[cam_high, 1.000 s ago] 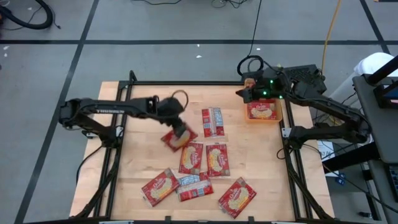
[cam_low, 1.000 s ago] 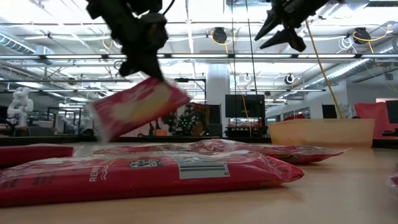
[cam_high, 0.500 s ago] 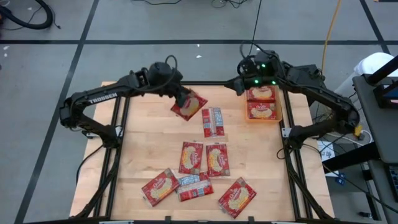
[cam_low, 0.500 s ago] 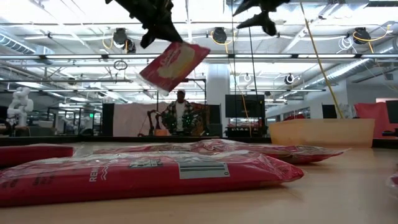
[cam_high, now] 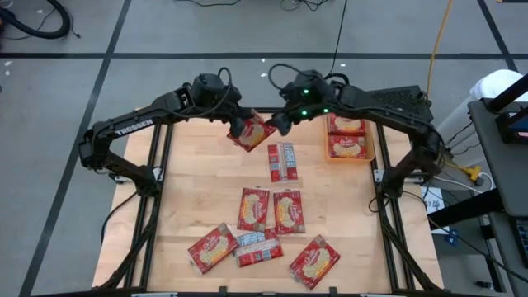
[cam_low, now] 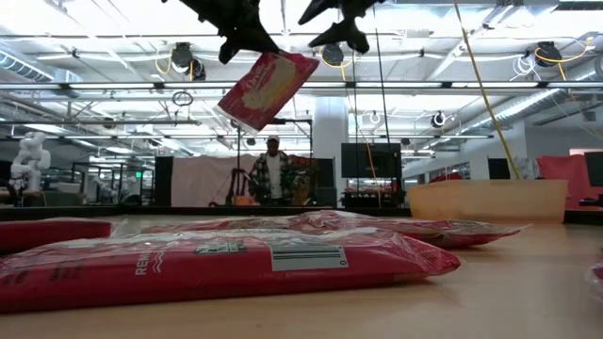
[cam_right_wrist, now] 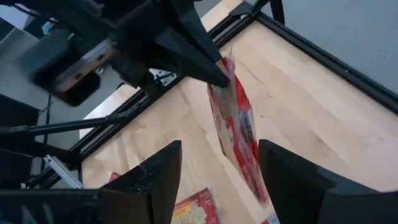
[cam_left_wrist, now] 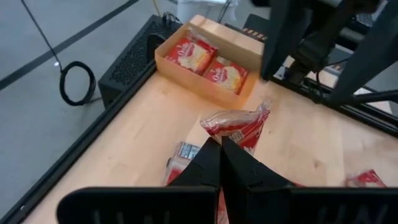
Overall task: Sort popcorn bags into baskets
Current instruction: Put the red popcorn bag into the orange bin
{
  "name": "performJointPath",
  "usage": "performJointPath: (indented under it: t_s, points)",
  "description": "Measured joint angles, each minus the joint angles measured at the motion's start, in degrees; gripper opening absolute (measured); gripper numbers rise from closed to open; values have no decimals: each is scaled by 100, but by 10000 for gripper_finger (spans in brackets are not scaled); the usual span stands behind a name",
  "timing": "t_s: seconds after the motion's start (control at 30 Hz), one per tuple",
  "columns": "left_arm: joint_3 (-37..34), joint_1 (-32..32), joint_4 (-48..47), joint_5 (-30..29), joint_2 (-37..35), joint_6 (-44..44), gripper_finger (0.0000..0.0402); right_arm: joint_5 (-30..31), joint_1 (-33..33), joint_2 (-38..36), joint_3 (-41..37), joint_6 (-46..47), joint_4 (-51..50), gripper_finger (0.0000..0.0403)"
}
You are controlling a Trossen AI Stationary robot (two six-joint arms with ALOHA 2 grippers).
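Our left jaws (cam_high: 235,124) are pinched tight on one popcorn bag (cam_high: 251,133), held high above the surface (cam_high: 190,190) near its far edge. Our right jaws (cam_high: 279,124) stand spread wide just beside that bag, gripping nothing. Loose popcorn bags (cam_high: 268,210) lie nearer on the surface, and the orange basket (cam_high: 350,152) at the far right corner holds two.

Even, bright light falls from overhead: in the low view rows of ceiling lamps (cam_low: 332,53) glare white, and shadows on the worktop (cam_high: 198,198) are faint and short. The nearest popcorn bags (cam_low: 226,266) in that view are soft (too close to the lens), while the wrist views are partly blurred, at the other arm's gripper.
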Motion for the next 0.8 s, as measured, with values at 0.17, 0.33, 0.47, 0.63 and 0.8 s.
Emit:
performJointPath:
  t_s: [0.17,0.33,0.47,0.63,0.8]
  points:
    - [0,0,-1,229,0,297,1,23,143,291,5,146,-8,205]
    - [0,-2,-2,412,0,489,1,523,311,487,5,-337,36,205]
    - [0,-2,0,525,0,560,1,602,346,557,5,-598,80,186]
    - [0,-6,4,531,0,583,2,592,339,682,5,-745,81,117]
    - [0,-4,2,529,0,529,16,579,341,735,5,-738,73,22]
